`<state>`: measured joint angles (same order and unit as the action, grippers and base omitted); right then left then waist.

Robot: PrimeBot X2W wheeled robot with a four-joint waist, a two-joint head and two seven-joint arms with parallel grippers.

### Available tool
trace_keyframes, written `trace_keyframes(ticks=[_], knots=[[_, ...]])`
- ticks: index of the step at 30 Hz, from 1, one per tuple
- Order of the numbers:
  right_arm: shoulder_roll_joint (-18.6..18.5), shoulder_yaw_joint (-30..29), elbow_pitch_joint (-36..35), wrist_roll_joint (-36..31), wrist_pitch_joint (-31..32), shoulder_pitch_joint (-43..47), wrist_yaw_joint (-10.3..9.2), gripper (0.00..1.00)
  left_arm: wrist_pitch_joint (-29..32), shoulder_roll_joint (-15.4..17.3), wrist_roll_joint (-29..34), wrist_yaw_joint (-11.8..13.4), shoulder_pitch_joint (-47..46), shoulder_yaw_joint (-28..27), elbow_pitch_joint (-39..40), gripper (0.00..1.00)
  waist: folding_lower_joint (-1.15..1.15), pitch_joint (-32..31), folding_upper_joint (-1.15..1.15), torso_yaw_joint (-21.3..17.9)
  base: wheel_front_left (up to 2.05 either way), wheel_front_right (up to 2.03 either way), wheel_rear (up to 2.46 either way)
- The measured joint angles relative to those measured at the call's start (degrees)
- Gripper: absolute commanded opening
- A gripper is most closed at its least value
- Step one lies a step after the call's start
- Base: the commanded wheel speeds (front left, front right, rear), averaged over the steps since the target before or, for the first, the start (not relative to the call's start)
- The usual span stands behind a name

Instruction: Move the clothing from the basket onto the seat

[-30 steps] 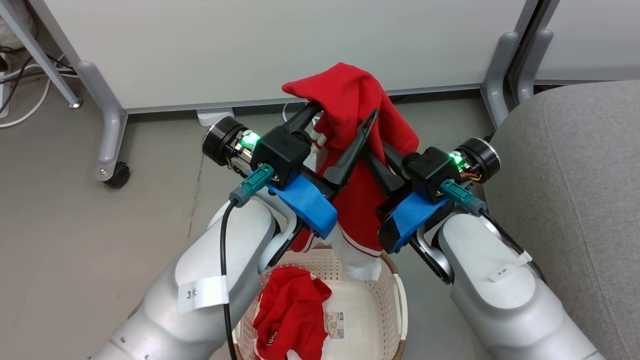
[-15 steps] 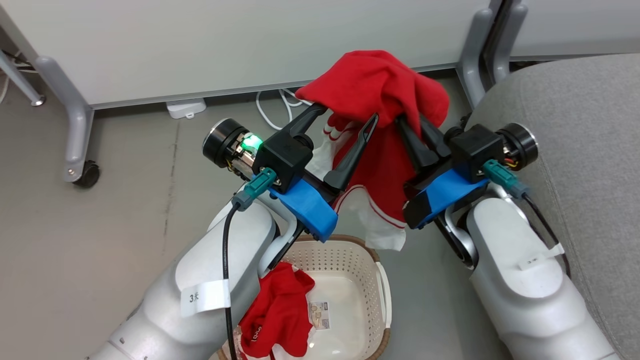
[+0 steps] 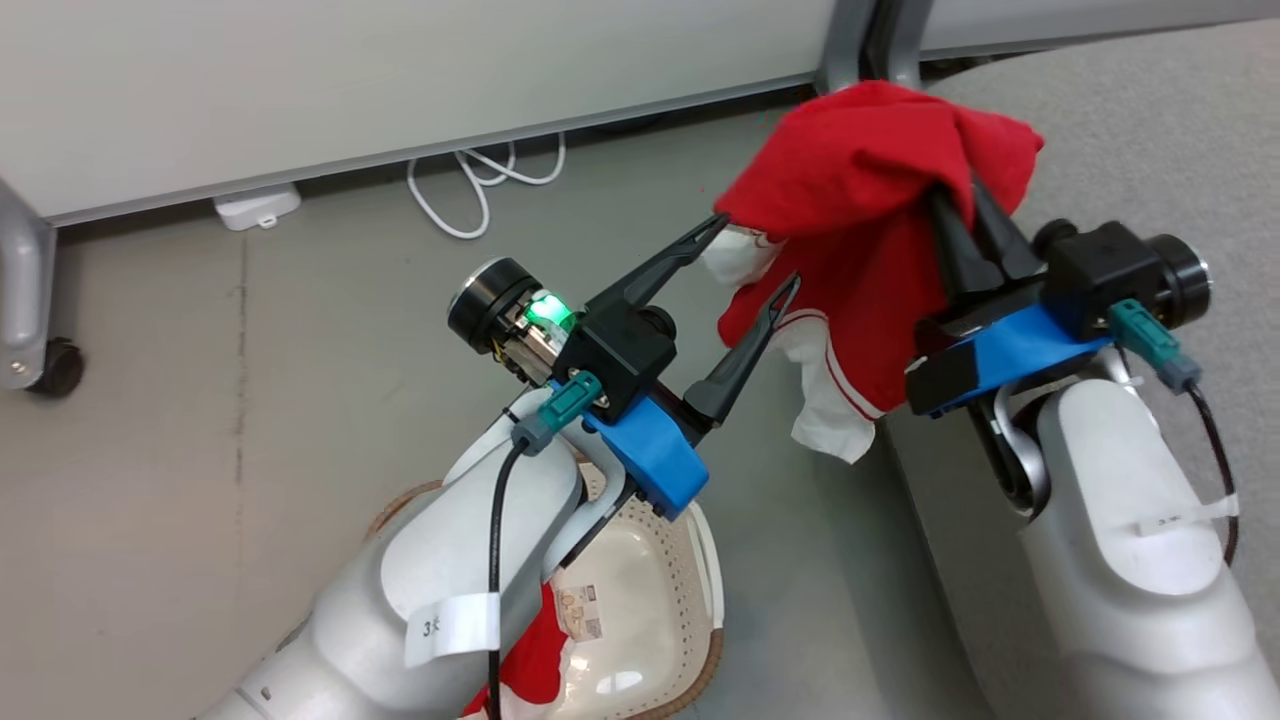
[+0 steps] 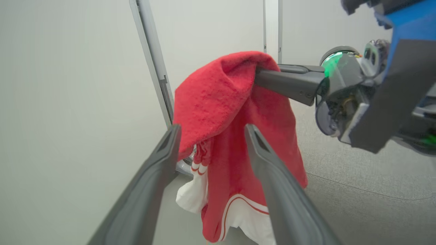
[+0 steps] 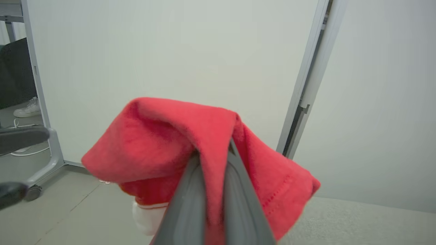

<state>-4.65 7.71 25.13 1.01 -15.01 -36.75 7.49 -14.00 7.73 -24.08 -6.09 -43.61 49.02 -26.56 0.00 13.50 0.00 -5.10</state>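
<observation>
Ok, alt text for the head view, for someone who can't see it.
The right gripper is shut on a red garment, holding it up at the edge of the grey seat. The open left gripper is close beside it; below, the basket holds a second garment.

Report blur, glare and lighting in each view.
Head view: even soft light, sharp throughout, a small glare spot in the basket, a green lamp glowing behind the left gripper. Left wrist view: garment in focus, own fingers soft near the lens. Right wrist view: fingers blurred close up, garment slightly soft, the post leaning.
</observation>
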Motion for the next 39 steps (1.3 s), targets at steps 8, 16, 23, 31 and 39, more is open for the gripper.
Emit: trace_keyframes(ticks=[8, 16, 23, 31, 39], knots=[[-0.65, -5.6, -3.45, -1.0, 0.01, 2.68, 0.0, 0.0, 0.32, -0.18, 0.88, -0.36, -0.18, 2.33, 0.97, 1.0, 0.0, 2.16, 0.0, -3.9, 0.0, 0.0, 0.0], [-0.93, -10.94, -7.9, -1.51, 0.0, 7.14, 0.0, 0.0, 0.55, 0.31, 1.4, -0.48, -0.49, 4.21, 1.88, 1.0, 0.0, 4.23, 0.0, -7.48, 0.0, 0.0, 0.0], [-0.73, -15.33, -10.85, -1.72, 0.0, 11.13, 0.0, 0.0, 0.76, 0.48, 1.83, -0.52, -1.09, 5.65, 2.67, 1.0, 0.0, 6.04, 0.0, -10.02, 0.0, 0.0, 0.0], [0.52, -18.04, -12.59, -1.57, 0.0, 14.54, 0.0, 0.0, 0.82, 0.55, 2.21, -0.78, -1.42, 7.86, 3.04, 1.0, 0.0, 7.68, 0.0, -12.03, 0.0, 0.0, 0.0], [1.27, -18.74, -12.93, -1.26, 0.0, 16.1, 0.0, 0.0, 0.75, 0.55, 2.18, -0.86, -1.54, 8.81, 3.04, 1.0, 0.0, 8.3, 0.0, -12.43, 0.0, 0.0, 0.0]])
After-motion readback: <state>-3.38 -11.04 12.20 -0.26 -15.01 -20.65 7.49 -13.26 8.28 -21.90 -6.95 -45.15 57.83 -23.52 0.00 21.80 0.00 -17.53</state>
